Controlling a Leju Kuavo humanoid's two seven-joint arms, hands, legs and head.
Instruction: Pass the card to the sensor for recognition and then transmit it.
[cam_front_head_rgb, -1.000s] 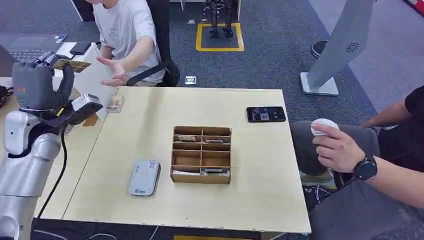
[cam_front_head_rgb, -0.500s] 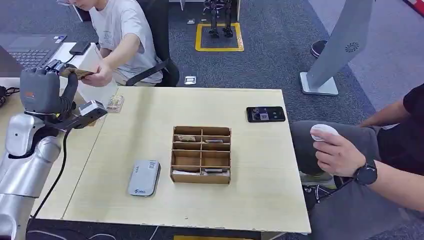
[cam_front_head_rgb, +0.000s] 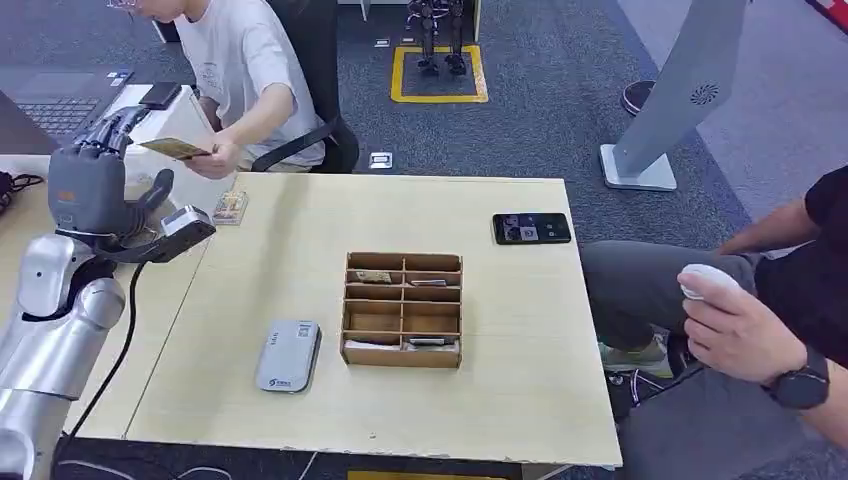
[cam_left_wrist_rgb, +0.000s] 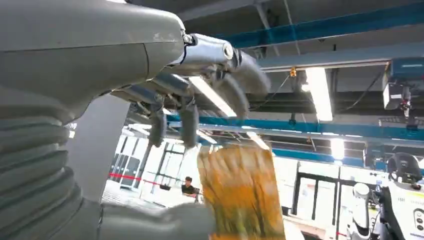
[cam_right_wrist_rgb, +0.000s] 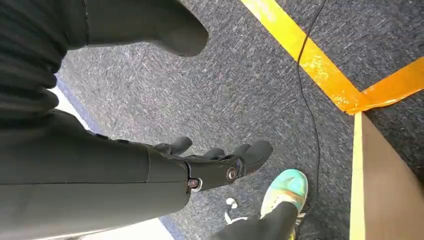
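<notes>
The brown card (cam_front_head_rgb: 175, 148) is pinched at its right end by the hand (cam_front_head_rgb: 217, 157) of a seated person in a white shirt, past the table's far left corner. My left hand (cam_front_head_rgb: 92, 185) is raised just left of and below the card, its fingers (cam_front_head_rgb: 118, 124) spread upward and holding nothing. In the left wrist view the card (cam_left_wrist_rgb: 242, 192) shows blurred, apart from the bent fingers (cam_left_wrist_rgb: 235, 85). The grey-white sensor (cam_front_head_rgb: 288, 356) lies flat on the table's near left. My right hand (cam_right_wrist_rgb: 215, 162) hangs over the carpet, fingers loosely apart and empty.
A wooden divided box (cam_front_head_rgb: 403, 310) sits mid-table and a black phone (cam_front_head_rgb: 531, 228) lies at the far right. A small stack of cards (cam_front_head_rgb: 231, 207) rests at the far left edge. Another person sits at the right, holding a white object (cam_front_head_rgb: 705, 280).
My left hand's fingers have opened off the card, and the seated person's hand has reached in and taken it. The hand of the person on the right drifted lower and rightward.
</notes>
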